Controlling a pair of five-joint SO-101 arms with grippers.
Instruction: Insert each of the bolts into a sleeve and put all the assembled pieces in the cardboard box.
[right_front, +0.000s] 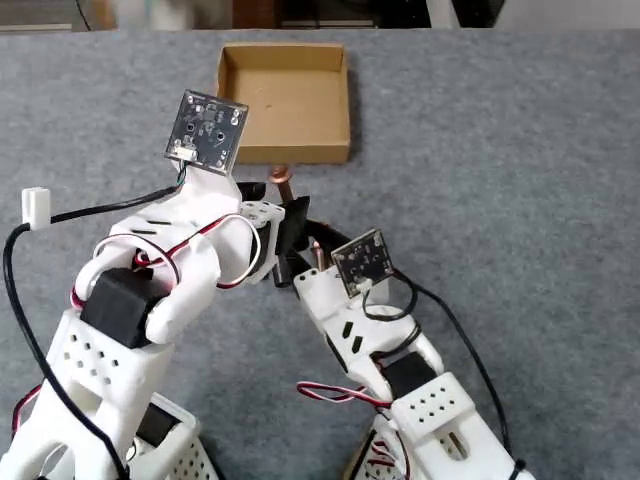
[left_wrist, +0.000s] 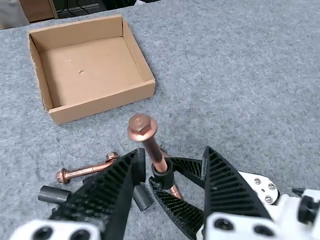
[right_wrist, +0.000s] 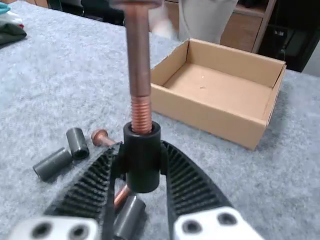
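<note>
Right gripper (right_wrist: 142, 152) fingers narrowly parted, pinching a black sleeve (right_wrist: 142, 162) upright, with a bolt (right_wrist: 138, 65) standing threaded end down in its top. Left gripper (left_wrist: 174, 151) half open on either side of that bolt's shaft, one finger just beside it, contact unclear. All held just in front of the box (left_wrist: 100, 102). Below, on grey felt (left_wrist: 240, 75): loose bolts (left_wrist: 82, 172) and spare sleeves (right_wrist: 52, 162). Behind the table, wooden furniture (right_wrist: 245, 27).
</note>
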